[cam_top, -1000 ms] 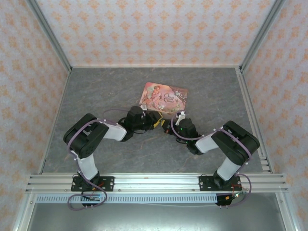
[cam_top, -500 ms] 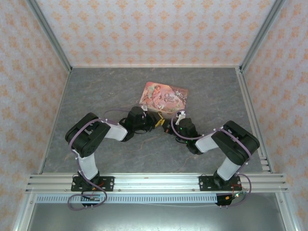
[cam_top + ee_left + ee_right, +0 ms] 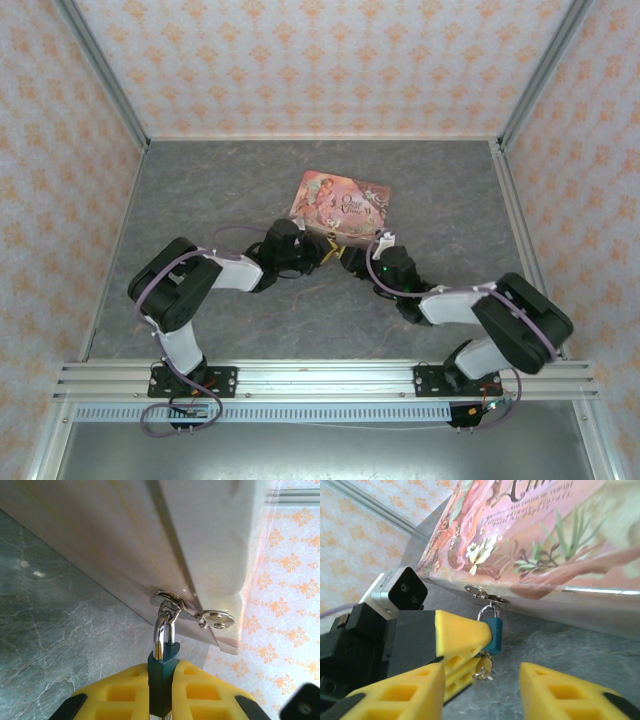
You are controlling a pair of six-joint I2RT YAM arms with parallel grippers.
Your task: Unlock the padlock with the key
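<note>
Pinching the padlock [image 3: 494,634] by its blue body, the left gripper [image 3: 161,674] has both yellow fingers clamped on it, arm stretched low along the table. Lock's tiny, light, rigid and probably slick, with its shackle hooked through the tin's hasp [image 3: 167,601] just past those fingertips. What looks like the key [image 3: 485,669] dangles underneath, so that's the bit to pinch. It sits just ahead of the right gripper [image 3: 481,680], whose fingers are apart and empty, wrist low.
</note>
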